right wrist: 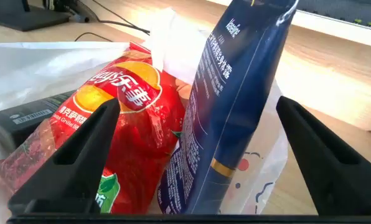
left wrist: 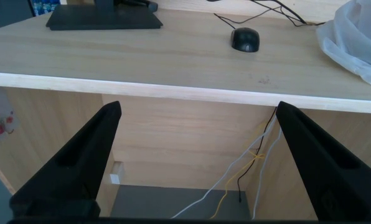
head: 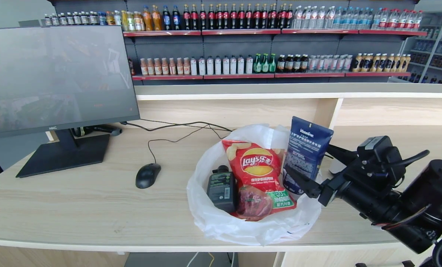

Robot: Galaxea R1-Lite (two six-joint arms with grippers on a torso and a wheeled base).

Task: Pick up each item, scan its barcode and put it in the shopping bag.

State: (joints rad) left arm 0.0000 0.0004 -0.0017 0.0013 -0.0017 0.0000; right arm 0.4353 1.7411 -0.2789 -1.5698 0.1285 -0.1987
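A white shopping bag lies open on the wooden counter. Inside it are a red chips bag, a black flat bottle and a blue pouch standing upright at the bag's right side. My right gripper is open, one finger on either side of the blue pouch and neither pressing on it. The right wrist view shows the chips and black bottle beyond the gripper. My left gripper hangs open and empty in front of the counter.
A monitor stands at the back left, with a black mouse and its cable between it and the bag. A raised wooden ledge runs behind the counter. Shelves of bottles fill the background.
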